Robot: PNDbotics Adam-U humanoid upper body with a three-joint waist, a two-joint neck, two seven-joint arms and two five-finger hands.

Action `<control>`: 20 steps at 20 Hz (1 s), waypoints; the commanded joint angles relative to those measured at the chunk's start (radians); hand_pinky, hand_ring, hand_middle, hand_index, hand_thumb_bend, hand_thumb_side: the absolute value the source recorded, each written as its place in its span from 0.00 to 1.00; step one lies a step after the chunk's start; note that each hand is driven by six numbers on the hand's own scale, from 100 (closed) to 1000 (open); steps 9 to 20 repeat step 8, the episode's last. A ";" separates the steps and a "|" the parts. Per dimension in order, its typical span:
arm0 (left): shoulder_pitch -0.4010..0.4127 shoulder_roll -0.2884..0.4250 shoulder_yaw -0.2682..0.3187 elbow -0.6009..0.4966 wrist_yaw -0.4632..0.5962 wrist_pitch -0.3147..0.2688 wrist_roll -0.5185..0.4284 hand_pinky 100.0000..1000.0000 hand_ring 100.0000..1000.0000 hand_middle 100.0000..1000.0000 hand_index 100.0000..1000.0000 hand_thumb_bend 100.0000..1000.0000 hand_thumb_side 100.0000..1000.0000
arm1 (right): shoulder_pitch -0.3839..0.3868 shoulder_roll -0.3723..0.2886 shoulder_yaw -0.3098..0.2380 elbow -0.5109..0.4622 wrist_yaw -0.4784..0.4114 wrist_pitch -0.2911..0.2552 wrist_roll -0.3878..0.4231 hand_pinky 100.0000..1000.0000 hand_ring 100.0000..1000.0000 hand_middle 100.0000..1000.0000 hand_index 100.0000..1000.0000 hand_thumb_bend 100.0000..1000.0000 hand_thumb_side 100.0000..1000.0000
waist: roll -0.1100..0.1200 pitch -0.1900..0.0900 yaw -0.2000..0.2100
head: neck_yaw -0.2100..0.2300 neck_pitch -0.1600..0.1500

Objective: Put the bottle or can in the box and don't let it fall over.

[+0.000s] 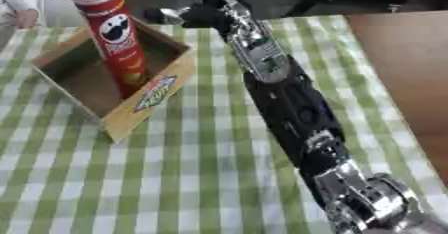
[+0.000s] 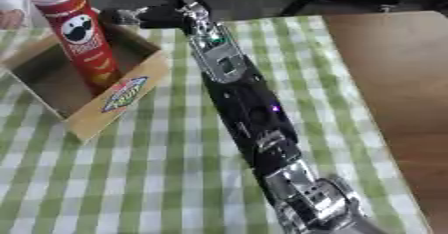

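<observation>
Can [image 1: 115,33]: upright in box [image 1: 166,90], long axis vertical, lid up.
Right robot hand [image 1: 179,14]: near can; fingers seemingly relaxed, holding nothing.

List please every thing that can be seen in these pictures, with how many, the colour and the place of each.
Tall red cylindrical crisp can: one, red with a pale lid, standing upright inside the box.
Open brown cardboard box: one, brown with a printed logo on its near wall, on the far left part of the table.
Green and white checked tablecloth: one, covering most of the table.
Bare brown wooden tabletop: one, brown, uncovered at the right side.
Person's hand: one, at the far left edge, beside the box.
Robot's right arm: one, black and silver, reaching from the lower right towards the box.
Robot's right hand: one, black, just right of the can, near the box's far rim.
</observation>
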 commanded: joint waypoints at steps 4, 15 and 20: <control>0.008 0.034 0.012 -0.006 -0.007 -0.003 0.003 0.83 0.89 0.72 0.74 0.46 0.65 | 0.046 -0.089 0.013 -0.105 -0.079 0.026 0.001 1.00 0.99 1.00 0.97 0.67 0.01 | 0.006 -0.043 -0.016 | 0.016 0.018; 0.012 0.038 0.013 -0.005 -0.009 -0.003 0.004 0.83 0.89 0.72 0.74 0.46 0.65 | 0.093 -0.142 0.011 -0.159 -0.103 0.041 -0.007 1.00 0.99 1.00 0.96 0.65 0.00 | 0.004 -0.052 -0.026 | 0.024 0.026; 0.012 0.038 0.013 -0.005 -0.009 -0.003 0.004 0.83 0.89 0.72 0.74 0.46 0.65 | 0.093 -0.142 0.011 -0.159 -0.103 0.041 -0.007 1.00 0.99 1.00 0.96 0.65 0.00 | 0.004 -0.052 -0.026 | 0.024 0.026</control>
